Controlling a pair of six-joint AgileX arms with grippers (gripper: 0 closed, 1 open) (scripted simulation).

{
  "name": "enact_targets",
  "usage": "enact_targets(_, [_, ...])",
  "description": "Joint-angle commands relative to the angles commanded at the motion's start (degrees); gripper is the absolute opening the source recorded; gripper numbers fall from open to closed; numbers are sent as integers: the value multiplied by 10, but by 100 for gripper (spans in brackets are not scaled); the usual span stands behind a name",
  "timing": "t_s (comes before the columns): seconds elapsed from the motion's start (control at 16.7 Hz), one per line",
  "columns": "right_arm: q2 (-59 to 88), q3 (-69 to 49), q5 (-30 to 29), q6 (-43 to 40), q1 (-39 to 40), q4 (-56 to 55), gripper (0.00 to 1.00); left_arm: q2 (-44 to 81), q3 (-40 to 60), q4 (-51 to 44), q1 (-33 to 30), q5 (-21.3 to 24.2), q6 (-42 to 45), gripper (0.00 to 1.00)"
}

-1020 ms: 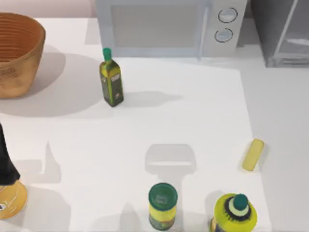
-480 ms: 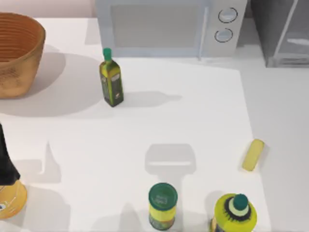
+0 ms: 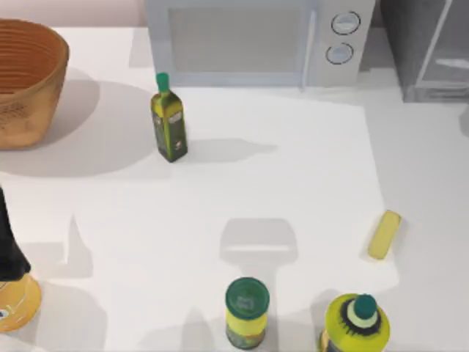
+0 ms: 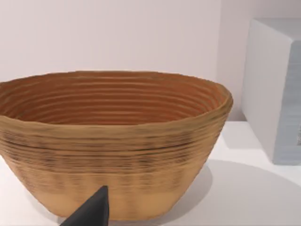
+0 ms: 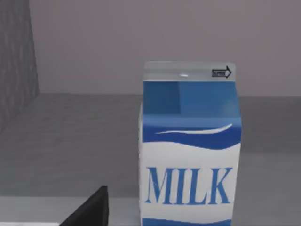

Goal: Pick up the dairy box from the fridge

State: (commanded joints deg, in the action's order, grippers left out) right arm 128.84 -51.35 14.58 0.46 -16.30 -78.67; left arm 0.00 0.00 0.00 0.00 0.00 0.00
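**Milk carton upright in front of the fridge, seen from my right wrist**

I take the microwave point(image 3: 256, 44) at the back of the table point(image 3: 293, 183) as my landmark. The fridge point(image 3: 429, 48), a grey cabinet with a glassy panel and pale frame bars, stands just to the right of it at the table's back right corner. A woven basket point(image 3: 26, 81) sits well to the left of the microwave, and my left wrist camera looks straight at its ribbed side. A green oil bottle point(image 3: 169, 121) stands just in front of the microwave's left end. Well in front of the microwave, at the near edge, are a green-lidded yellow can point(image 3: 247, 312) and a yellow bottle point(image 3: 357, 323), with a yellow stick-shaped block point(image 3: 384, 235) lying to their right.

The dairy box point(image 5: 190, 146), blue and white and marked MILK, is upright in front of the grey fridge floor, close before my right wrist camera.

I cannot tell whether either arm's jaws are released or clenched.
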Motion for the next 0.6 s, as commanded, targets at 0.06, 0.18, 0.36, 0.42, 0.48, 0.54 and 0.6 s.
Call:
enact_targets(0.06, [16,-25,-12,0,10,12,100,0,0,0,0,0,0,100])
enact_targets(0.18, [36,-57,-29,0,25,30,100,0,0,0,0,0,0,100])
enact_targets(0.36, [41,-65,-33,0,29,35,100,0,0,0,0,0,0,100])
enact_targets(0.42, [41,-65,-33,0,29,35,100,0,0,0,0,0,0,100])
enact_targets(0.48, [38,-63,-32,0,26,33,100,0,0,0,0,0,0,100])
enact_targets(0.54, [40,-65,-32,0,27,34,100,0,0,0,0,0,0,100])
enact_targets(0.6, [45,-73,-32,0,28,39,100,0,0,0,0,0,0,100])
